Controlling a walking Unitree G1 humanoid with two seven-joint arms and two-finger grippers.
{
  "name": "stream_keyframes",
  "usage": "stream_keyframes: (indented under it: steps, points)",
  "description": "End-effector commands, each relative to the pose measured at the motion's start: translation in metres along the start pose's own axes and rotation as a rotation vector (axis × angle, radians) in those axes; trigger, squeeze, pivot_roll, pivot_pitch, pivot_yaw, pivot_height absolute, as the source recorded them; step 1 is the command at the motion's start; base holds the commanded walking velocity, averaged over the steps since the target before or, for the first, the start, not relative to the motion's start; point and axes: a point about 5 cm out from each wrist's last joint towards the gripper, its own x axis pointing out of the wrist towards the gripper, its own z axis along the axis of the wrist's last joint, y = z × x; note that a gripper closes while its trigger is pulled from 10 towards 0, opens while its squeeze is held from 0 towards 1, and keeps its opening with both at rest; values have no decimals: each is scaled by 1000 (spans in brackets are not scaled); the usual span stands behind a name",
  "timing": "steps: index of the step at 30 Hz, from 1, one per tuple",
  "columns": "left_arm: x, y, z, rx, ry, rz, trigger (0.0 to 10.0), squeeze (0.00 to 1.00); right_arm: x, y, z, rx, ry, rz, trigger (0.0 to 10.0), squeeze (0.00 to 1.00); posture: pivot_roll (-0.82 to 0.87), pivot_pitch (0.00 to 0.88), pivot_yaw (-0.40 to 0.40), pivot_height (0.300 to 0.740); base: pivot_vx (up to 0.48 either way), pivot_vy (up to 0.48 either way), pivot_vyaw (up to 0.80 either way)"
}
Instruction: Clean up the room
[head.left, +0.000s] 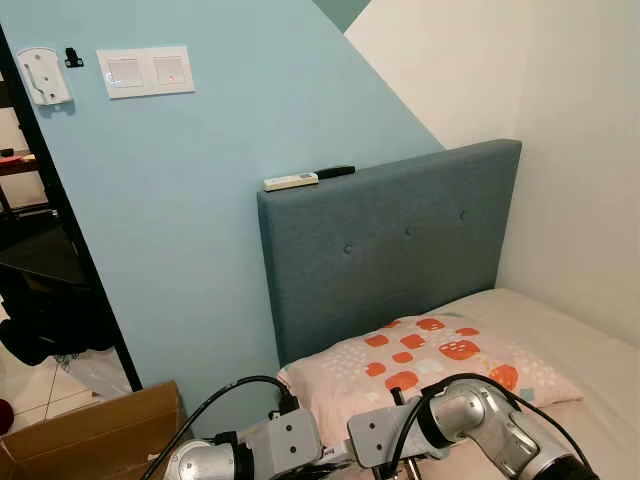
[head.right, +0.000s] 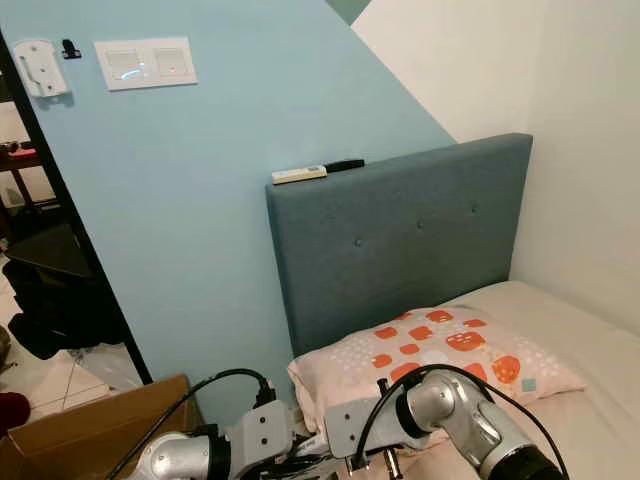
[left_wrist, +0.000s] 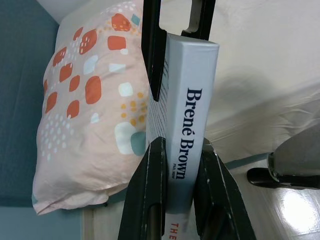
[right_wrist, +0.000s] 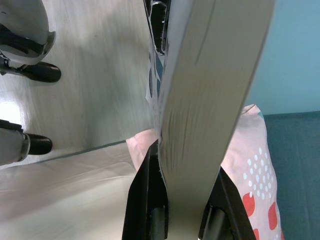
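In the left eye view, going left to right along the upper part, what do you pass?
White wall holder → double light switch → white remote on the headboard top → black remote → blue headboard → white wall.

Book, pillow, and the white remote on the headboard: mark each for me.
book (left_wrist: 186, 120): left wrist view, on the spine beside the author's name.
pillow (head.left: 420, 355): left eye view, on the patterned top face.
white remote (head.left: 290, 181): left eye view, middle of its body.

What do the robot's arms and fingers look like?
Both arms are shiny silver metal with rounded joints and flat grey plates. Thick black cables loop over them. The left gripper and right gripper each have two long black fingers.
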Motion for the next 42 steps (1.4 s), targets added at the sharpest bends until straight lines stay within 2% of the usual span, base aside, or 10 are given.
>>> stream_keyframes:
  steps: [1,4,5,8,9,16,19,33,34,42]
  points:
    - [-4,0,-9,-7,51,-3,10000,0,-4,-8,8,-33,-20,-45,10000,0,-20,56,84,740,0,0,0]
    - [-3,-1,-8,-22,40,-16,9294,0,-4,-8,6,-33,-15,-44,10000,0,-22,55,84,740,0,0,0]
    - [-4,-2,-7,-27,31,-23,0,0,-4,-8,6,-34,-13,-45,10000,0,-23,53,84,740,0,0,0]
    - [-4,-2,-7,-7,34,-14,0,0,-5,-8,6,-35,-12,-47,10000,0,-22,54,84,740,0,0,0]
    - [-4,-1,-7,1,39,-2,7608,0,-4,-8,6,-37,-11,-49,10000,0,-20,53,82,740,0,0,0]
    - [-4,0,-6,-9,33,6,10000,0,-4,-9,6,-27,-13,-48,10000,8,-17,48,77,740,0,0,0]
    - [-4,0,-6,-10,32,11,10000,0,-5,-11,5,-10,-14,-55,10000,1000,-19,48,76,740,0,0,0]
    - [-4,0,-8,-15,35,24,10000,0,-9,-13,1,-9,16,-84,10000,1000,-21,47,74,740,0,0,0]
    - [-5,-1,-9,-18,43,27,10000,0,-12,-14,-2,3,25,-95,10000,0,-18,49,73,740,0,0,0]
    - [-22,6,-24,-70,121,154,10000,0,-64,-28,-30,327,-58,-285,10000,0,-6,52,59,740,0,0,0]
